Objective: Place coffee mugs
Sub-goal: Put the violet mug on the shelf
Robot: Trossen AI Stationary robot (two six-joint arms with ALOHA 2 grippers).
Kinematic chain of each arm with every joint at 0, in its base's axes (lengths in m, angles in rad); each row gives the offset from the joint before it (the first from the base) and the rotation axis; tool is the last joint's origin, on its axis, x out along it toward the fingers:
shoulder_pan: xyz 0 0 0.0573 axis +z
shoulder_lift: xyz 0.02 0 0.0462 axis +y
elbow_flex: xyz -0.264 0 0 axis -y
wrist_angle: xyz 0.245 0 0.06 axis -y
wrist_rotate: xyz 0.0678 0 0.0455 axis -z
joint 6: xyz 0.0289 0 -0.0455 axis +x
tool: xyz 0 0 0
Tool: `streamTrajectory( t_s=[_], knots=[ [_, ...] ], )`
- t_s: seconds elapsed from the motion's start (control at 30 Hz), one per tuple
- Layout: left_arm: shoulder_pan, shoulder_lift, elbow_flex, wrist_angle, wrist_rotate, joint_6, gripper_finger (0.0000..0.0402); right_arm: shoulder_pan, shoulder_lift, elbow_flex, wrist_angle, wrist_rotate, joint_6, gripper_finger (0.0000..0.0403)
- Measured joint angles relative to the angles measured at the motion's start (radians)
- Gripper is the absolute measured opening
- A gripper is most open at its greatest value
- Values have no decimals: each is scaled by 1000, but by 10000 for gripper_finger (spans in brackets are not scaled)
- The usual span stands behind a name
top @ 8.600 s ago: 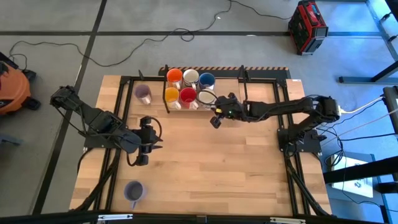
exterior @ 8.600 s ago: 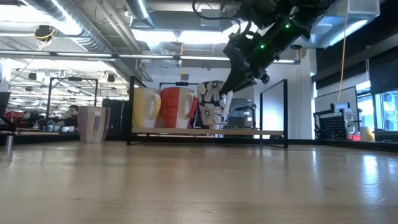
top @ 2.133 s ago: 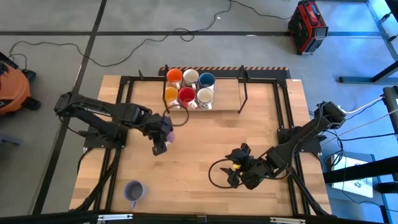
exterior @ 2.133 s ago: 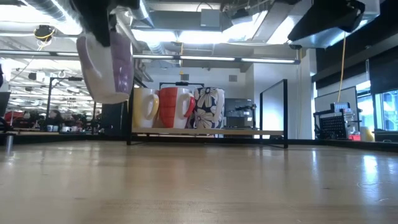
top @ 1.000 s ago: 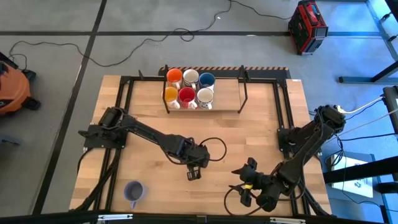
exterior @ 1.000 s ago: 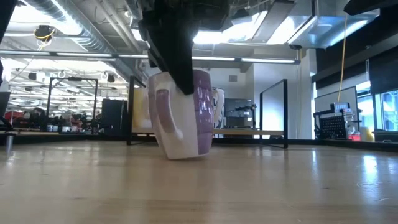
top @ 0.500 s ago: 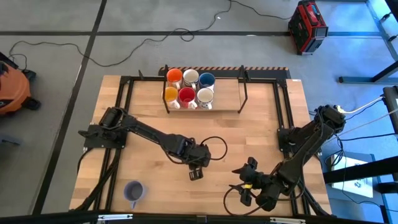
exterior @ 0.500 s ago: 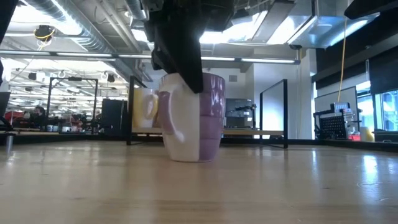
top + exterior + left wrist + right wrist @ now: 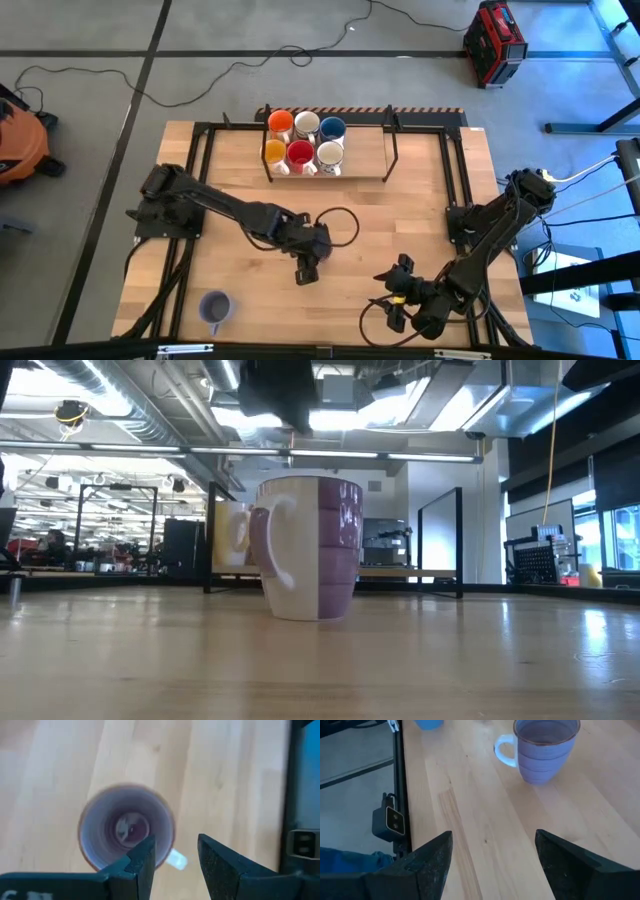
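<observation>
A pale purple mug (image 9: 308, 548) stands upright on the bare middle of the worktop (image 9: 400, 215), well apart from the rack (image 9: 325, 172) at the far edge where six other mugs (image 9: 303, 142) sit packed in two rows. Being level on its base, it looks set down, not dropped. The left claw (image 9: 174, 856) hangs directly above it with its fingers apart and nothing between them, one finger over the rim, which reads as a release just made. The right claw (image 9: 492, 855) waits near the front right of the worktop, fingers spread wide and empty. Another pale purple mug (image 9: 214, 307) stands alone near the front left corner. The high view gives the overall layout but hides the released mug under the left arm. The low view makes up for that, showing its handle, its flat footing and clear air between its rim and the dark claw overhead. The left wrist view looks straight down into the cup and shows the handle poking out beside one finger. The right wrist view catches a purple mug side-on, probably this same one, though I cannot be sure.
</observation>
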Motion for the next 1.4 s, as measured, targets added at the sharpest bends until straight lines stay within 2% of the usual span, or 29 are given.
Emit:
streamTrajectory(
  t_s=[0.23, 0.5, 0.73, 0.87, 1.13, 1.4],
  knots=[
    [-17, -158, -33, -42, -30, 52, 140, -32, 0, 0, 69, -3, -30, 273],
    [-37, -421, -360, 134, -36, 42, 140, -80, 19, 1, 150, -24, -21, 273],
    [-24, -580, -544, 179, -83, 38, 136, -123, 80, 1, 202, -50, -6, 273],
    [-2, -624, -639, 261, -76, 15, 136, -156, 117, 1, 255, -90, 19, 273],
    [30, -628, -791, 366, -62, 13, 135, -233, 152, 0, 272, -167, 13, 273],
    [35, -628, -851, 409, -96, 14, 135, -292, 152, 0, 270, -164, -34, 273]
  ],
)
